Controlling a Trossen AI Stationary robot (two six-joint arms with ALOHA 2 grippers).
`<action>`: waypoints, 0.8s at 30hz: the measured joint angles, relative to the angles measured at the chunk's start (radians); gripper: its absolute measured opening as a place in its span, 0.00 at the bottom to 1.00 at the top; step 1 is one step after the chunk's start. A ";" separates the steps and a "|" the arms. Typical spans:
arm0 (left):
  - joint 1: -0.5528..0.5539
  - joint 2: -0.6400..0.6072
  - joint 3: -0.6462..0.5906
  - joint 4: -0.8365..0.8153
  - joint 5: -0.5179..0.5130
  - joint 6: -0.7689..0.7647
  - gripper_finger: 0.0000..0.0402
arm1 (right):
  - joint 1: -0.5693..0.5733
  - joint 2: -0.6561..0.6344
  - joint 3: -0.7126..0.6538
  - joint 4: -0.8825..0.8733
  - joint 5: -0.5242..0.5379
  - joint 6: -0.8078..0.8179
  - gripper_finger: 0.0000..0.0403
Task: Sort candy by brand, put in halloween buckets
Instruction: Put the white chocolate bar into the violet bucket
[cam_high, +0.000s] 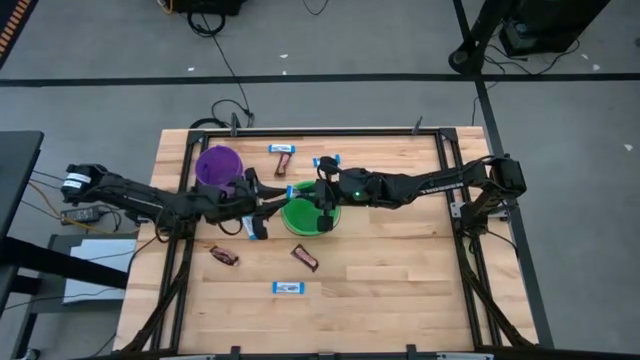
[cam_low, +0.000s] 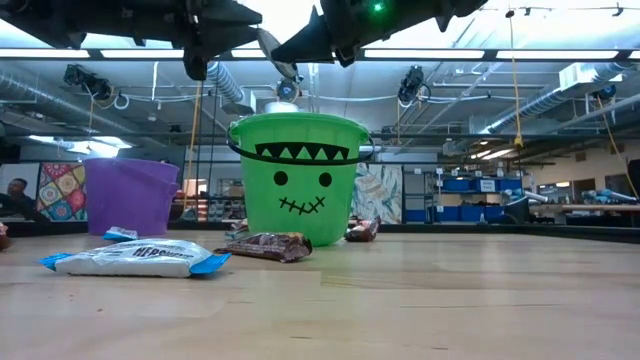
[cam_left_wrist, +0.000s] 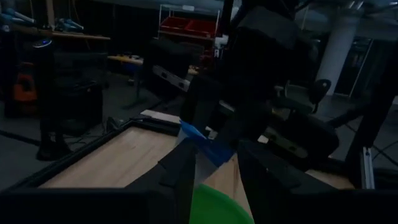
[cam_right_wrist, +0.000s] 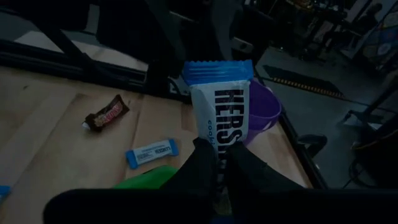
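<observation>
Purple bucket (cam_high: 217, 167) stands left of the green bucket (cam_high: 309, 216); their contents cannot be seen. Left gripper (cam_high: 262, 208) hovers between them, fingers partly spread, holding nothing visible. Right gripper (cam_right_wrist: 219, 163) pinches a blue-and-white candy bar (cam_right_wrist: 222, 109) above the green bucket.

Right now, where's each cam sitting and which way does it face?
High: overhead, straight down; both arms over the green bucket.
Low: table level, looking across at the green bucket; arms enter from the top.
Left wrist: past the left tool toward the right arm.
Right wrist: right tool shut on a blue-and-white candy bar.
Shared: high and right wrist both show the purple bucket.
</observation>
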 joint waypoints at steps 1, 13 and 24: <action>0.001 0.005 0.000 0.000 -0.003 0.000 0.32 | 0.000 0.000 0.000 0.002 0.000 0.000 0.08; 0.028 0.068 0.000 0.079 -0.038 0.029 0.32 | 0.011 0.000 0.000 0.019 0.006 0.003 0.08; 0.032 0.068 0.000 0.113 -0.053 0.063 0.31 | 0.016 -0.002 0.002 0.023 0.006 0.005 0.09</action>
